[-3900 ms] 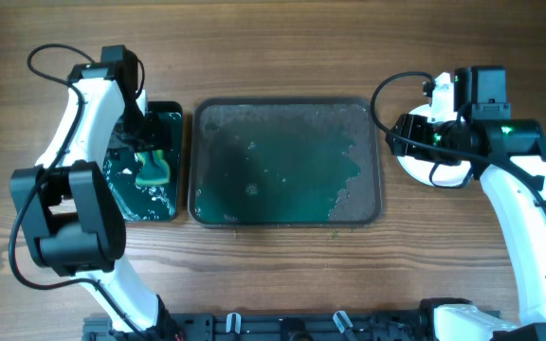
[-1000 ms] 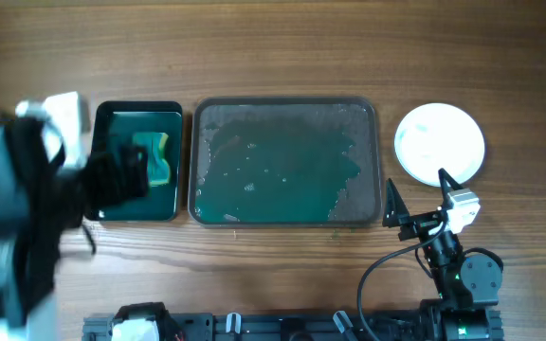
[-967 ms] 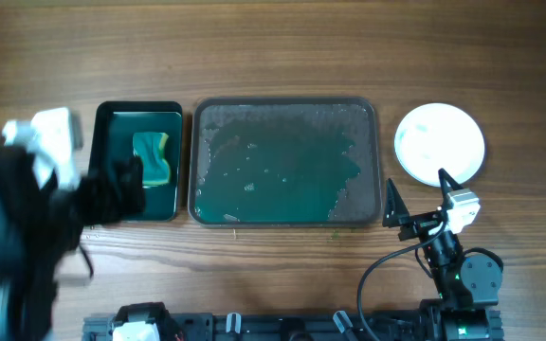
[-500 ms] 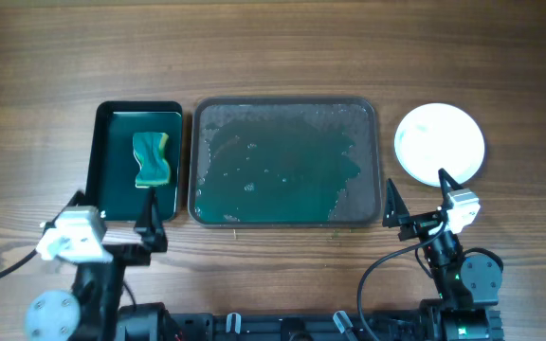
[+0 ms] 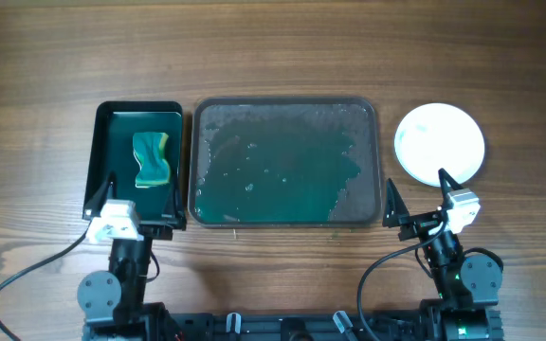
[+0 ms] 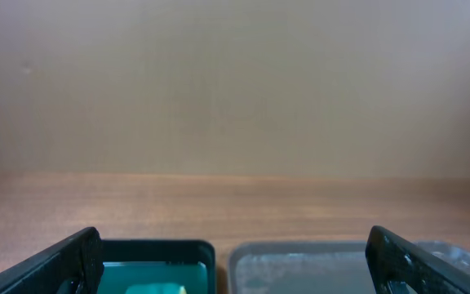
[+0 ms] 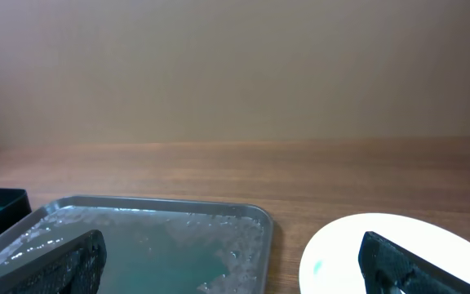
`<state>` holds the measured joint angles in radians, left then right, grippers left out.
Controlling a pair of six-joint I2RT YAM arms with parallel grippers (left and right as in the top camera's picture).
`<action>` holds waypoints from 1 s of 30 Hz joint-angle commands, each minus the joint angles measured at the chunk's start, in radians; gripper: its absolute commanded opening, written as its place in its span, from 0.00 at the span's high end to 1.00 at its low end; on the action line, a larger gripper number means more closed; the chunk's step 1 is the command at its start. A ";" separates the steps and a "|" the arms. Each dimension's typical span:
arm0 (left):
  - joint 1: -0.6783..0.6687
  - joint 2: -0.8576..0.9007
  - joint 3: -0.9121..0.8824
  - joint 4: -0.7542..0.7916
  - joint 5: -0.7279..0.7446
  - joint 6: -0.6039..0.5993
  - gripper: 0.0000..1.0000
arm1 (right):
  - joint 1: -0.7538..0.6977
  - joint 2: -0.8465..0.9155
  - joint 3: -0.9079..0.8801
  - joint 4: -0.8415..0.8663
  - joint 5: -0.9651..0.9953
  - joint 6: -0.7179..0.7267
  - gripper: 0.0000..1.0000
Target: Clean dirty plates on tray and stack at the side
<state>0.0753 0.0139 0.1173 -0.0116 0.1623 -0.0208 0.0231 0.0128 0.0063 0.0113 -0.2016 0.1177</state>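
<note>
A grey tray of green soapy water sits mid-table, with no plates in it; it also shows in the right wrist view and the left wrist view. A white plate stack lies right of it, also in the right wrist view. A green-yellow sponge lies in a black basin on the left. My left gripper is open and empty at the basin's near edge. My right gripper is open and empty, near the tray's front right corner.
Both arms are folded at the table's front edge. Bare wood lies behind the tray, basin and plates.
Both arms pulled back from the basin and the plates to the front edge. The sponge now lies loose in the basin. The right arm has stayed still over the last second.
</note>
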 commanded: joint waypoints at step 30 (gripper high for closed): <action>0.006 -0.008 -0.112 -0.052 -0.010 0.043 0.00 | 0.002 -0.008 -0.001 0.003 -0.006 -0.010 0.00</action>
<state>0.0753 0.0135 0.0101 -0.0586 0.1616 0.0032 0.0231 0.0128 0.0063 0.0109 -0.2016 0.1177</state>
